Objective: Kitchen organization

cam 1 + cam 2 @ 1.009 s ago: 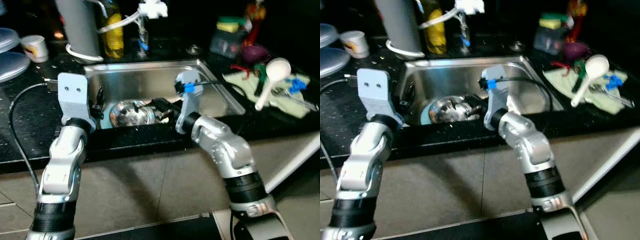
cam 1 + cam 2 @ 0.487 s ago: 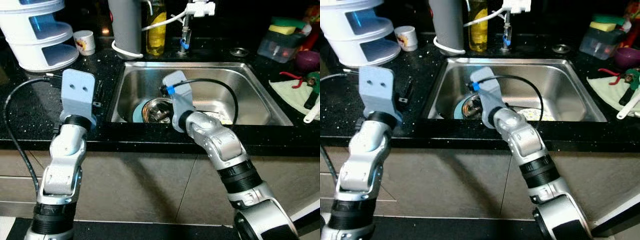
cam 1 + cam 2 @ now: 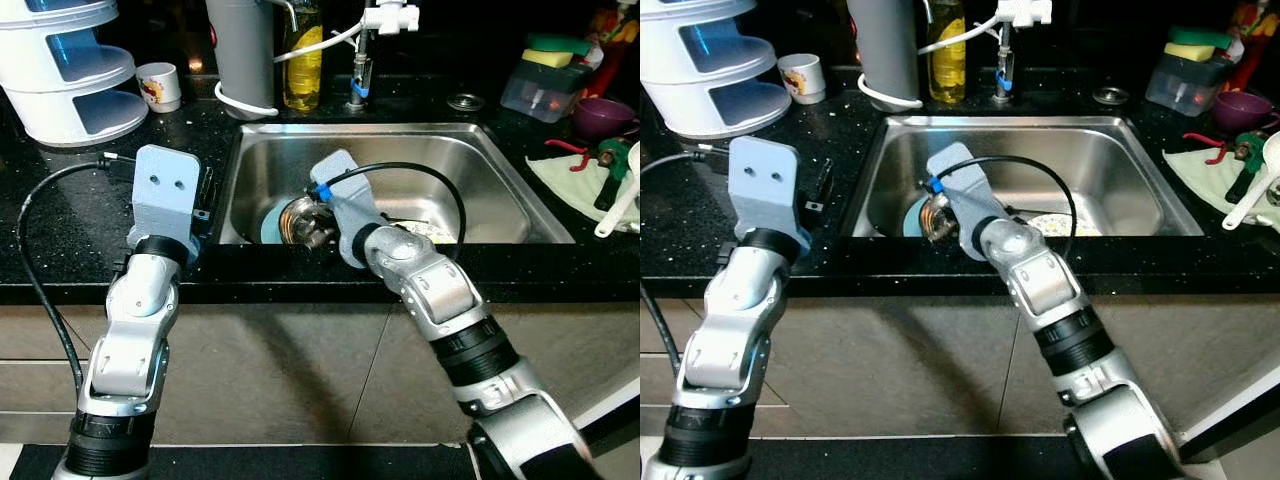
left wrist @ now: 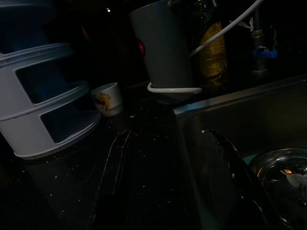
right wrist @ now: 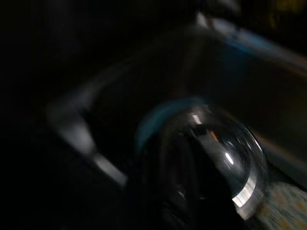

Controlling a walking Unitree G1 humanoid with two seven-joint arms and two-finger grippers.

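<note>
The steel bowl (image 3: pixel 303 218) sits on a blue plate (image 3: pixel 270 225) at the left end of the sink (image 3: pixel 500 190); it is probably light, rigid and slick, so its rim is the likeliest hold. The right pincer (image 3: pixel 318 228) reaches down at it, grip unclear. The left pincer (image 4: pixel 168 177) hangs spread over the tabletop (image 3: pixel 60 200) edge.

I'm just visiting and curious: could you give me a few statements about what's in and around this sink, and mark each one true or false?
1. A shiny steel bowl sits in the sink. True.
2. The right hand reaches into the sink, at that bowl. True.
3. The left hand is inside the sink too. False: it is over the black counter, beside the sink.
4. The yellow bottle lies in the sink. False: it stands behind it.
5. A small white cup stands on the counter. True.
</note>
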